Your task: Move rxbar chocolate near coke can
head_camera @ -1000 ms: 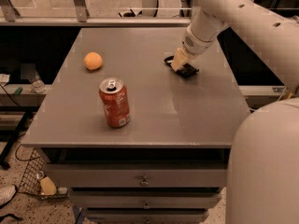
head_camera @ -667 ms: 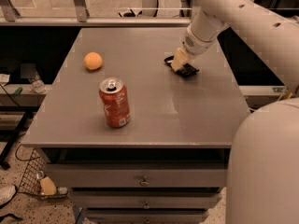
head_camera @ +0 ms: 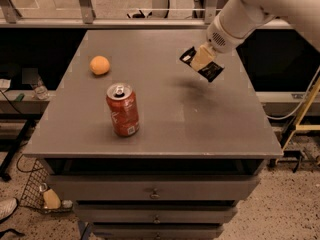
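1. A second ago the gripper [head_camera: 201, 62] was low on the far right part of the bench [head_camera: 210, 129], down at the rxbar chocolate [head_camera: 212, 72]. Now it is raised, and the bar has come up with it.
2. The gripper is clenched on the rxbar chocolate. Its pale fingers [head_camera: 203, 57] cross the middle of the wrapper, and a dark end sticks out on either side.
3. The bar hangs in the air over the far right of the bench, touching nothing but the gripper. A soft shadow on the surface just below it shows it is clear of the bench.
4. My reading is that the pick-up is done and the carry comes next. The placing has not yet begun.
5. The coke can [head_camera: 122, 110] stands upright toward the near left, well apart from the bar. It stands where it did a second ago.
6. An orange [head_camera: 99, 65] lies farther back on the left, apart from the can, and has also not moved.
7. The bar looks small, flat and black, tilted so its left end sits higher than its right. Pale markings show faintly on the wrapper, too small to read.
8. The carry would likely run toward the near left. I judge the risk to be knocking the can over when setting the bar down beside it.
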{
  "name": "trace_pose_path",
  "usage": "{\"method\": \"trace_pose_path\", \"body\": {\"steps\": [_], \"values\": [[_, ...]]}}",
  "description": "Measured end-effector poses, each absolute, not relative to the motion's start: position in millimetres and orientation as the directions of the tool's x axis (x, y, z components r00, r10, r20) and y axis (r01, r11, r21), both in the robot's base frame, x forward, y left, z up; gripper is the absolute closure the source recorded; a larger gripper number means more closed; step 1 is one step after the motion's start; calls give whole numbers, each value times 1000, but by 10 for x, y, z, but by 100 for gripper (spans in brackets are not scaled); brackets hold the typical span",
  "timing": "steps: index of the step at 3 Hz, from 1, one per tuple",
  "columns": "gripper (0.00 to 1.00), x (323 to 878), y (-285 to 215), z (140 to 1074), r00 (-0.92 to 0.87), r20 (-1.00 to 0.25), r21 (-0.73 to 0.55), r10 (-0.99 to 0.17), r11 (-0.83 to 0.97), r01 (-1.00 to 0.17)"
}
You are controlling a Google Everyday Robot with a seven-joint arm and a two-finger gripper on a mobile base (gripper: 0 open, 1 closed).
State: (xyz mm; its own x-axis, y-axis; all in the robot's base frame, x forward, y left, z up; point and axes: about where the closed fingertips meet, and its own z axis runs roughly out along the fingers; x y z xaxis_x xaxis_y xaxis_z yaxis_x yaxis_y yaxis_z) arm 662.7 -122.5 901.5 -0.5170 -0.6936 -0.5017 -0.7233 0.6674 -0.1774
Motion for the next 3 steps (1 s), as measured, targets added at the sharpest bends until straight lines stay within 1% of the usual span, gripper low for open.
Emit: {"method": "trace_pose_path", "body": {"steps": [1, 2, 3], "values": [[100, 6256, -1100, 9247, -367, -509, -235, -779, 536, -811], [100, 5919, -823, 9287, -170, -509, -236, -844, 326, -915], [100, 5936, -833, 9290, -129, -494, -266, -860, 291, -919]]}}
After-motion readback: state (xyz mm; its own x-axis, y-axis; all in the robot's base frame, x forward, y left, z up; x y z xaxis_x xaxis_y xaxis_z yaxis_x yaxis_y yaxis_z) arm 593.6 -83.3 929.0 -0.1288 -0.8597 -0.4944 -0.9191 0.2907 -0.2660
